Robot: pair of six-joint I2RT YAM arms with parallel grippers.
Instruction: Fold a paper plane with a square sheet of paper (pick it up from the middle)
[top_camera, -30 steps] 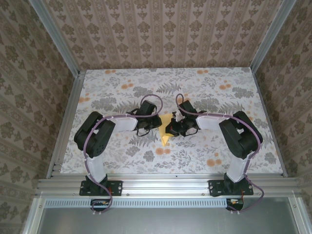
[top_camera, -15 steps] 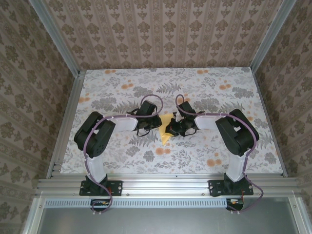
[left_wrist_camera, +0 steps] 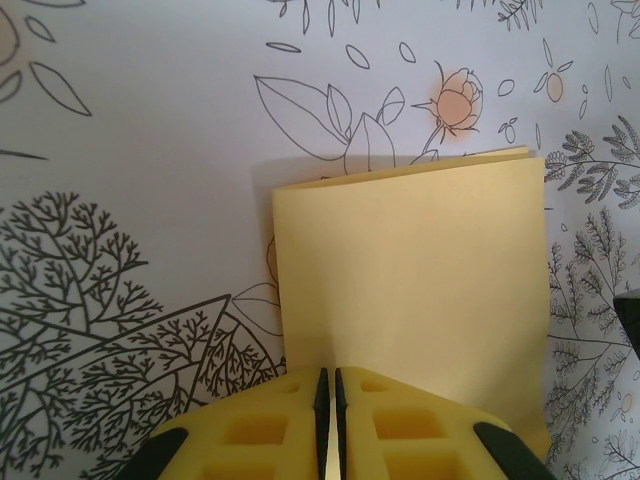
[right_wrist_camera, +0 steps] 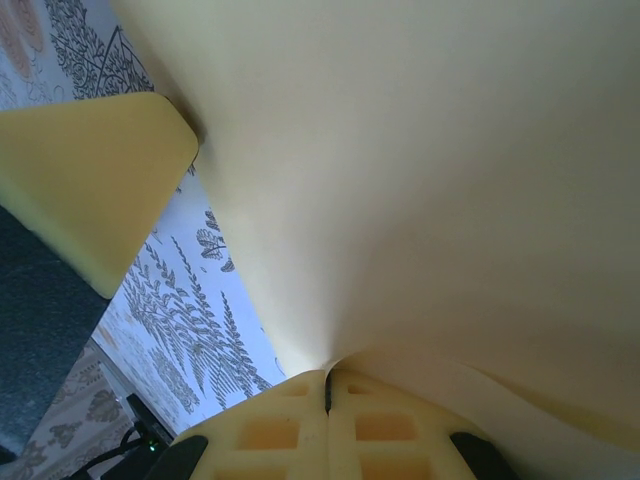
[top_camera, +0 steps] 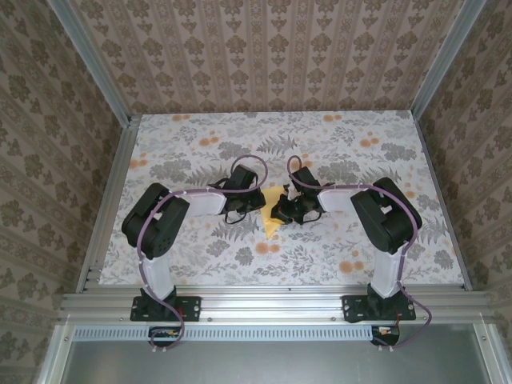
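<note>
The square sheet of paper (top_camera: 273,226) is plain yellow and lies between both grippers at mid-table. In the left wrist view the sheet of paper (left_wrist_camera: 415,270) is doubled over, two layers showing at its far edge; it is a rectangle, not a pointed paper plane. My left gripper (left_wrist_camera: 327,385) is slightly open, its fingertips resting on the paper. My right gripper (right_wrist_camera: 327,385) is shut on a pinched fold of the paper (right_wrist_camera: 420,180), which billows above the jaws. In the top view the left gripper (top_camera: 254,205) and right gripper (top_camera: 282,211) face each other closely. A left fingertip pad (right_wrist_camera: 100,170) is close by in the right wrist view.
The table (top_camera: 200,152) carries a grey leaf print with small orange flowers (top_camera: 268,249). Patterned walls and aluminium rails (top_camera: 108,200) close it in on three sides. Both arms' purple cables (top_camera: 248,160) loop above the wrists.
The right arm's elbow has swung a little to the left, nudging its gripper slightly toward the left one. The left arm and both grips stay as they were.
</note>
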